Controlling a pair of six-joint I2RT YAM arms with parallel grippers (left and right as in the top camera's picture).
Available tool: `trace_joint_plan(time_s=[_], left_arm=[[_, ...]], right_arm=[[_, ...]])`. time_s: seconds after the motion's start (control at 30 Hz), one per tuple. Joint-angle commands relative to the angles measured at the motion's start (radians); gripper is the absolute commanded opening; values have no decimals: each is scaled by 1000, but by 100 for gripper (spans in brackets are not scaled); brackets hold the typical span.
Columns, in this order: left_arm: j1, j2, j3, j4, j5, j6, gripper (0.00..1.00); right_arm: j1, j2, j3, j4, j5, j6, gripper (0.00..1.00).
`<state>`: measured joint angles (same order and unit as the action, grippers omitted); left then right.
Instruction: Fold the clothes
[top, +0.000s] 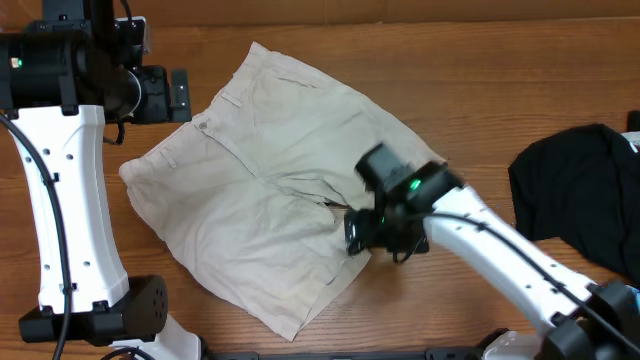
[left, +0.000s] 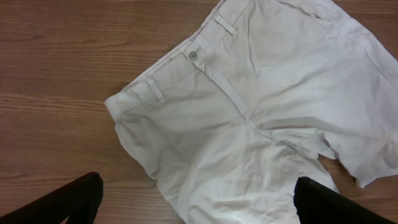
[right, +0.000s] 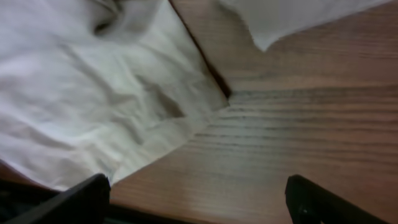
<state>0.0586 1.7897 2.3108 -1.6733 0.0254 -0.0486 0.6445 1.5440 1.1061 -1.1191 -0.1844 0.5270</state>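
Beige shorts spread flat on the wooden counter, a little left of centre, waistband toward the far left, two legs fanning out toward the near right. Lightly rumpled at the crotch, a dark gap between the legs. No containers anywhere in view, and no readable writing or label on the cloth.

Right claw low over the inner hem of the nearer leg, beside the gap between the legs. From overhead, fingers hidden under the wrist body; in the right wrist view, both dark fingertips at the bottom corners, wide apart, bare wood and a hem corner of the shorts between them — nothing gripped.

Left claw at the far left, just beyond the waistband, not touching cloth. In the left wrist view, fingertips spread to the two lower corners, likewise gaping, the shorts below. Shown larger here: waistband button, belt loops and fly seam — smaller but visible from above.

Shown overhead only: a black garment heaped at the right edge, well apart from the shorts.
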Motion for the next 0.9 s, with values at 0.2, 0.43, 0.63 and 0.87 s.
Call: trace_joint_plan(time_s=[0.2, 0.43, 0.63, 0.87], left_arm=[[-2, 3, 6, 21, 1, 19, 100], [-2, 32, 6, 52, 1, 19, 100], [-2, 85, 4, 47, 2, 19, 100], [-2, 103, 2, 43, 31, 19, 100]], right_arm=[[14, 31, -220, 309, 6, 14, 77], [14, 71, -220, 334, 5, -64, 65], [14, 137, -220, 382, 10, -87, 40], [14, 186, -220, 393, 0, -57, 4]])
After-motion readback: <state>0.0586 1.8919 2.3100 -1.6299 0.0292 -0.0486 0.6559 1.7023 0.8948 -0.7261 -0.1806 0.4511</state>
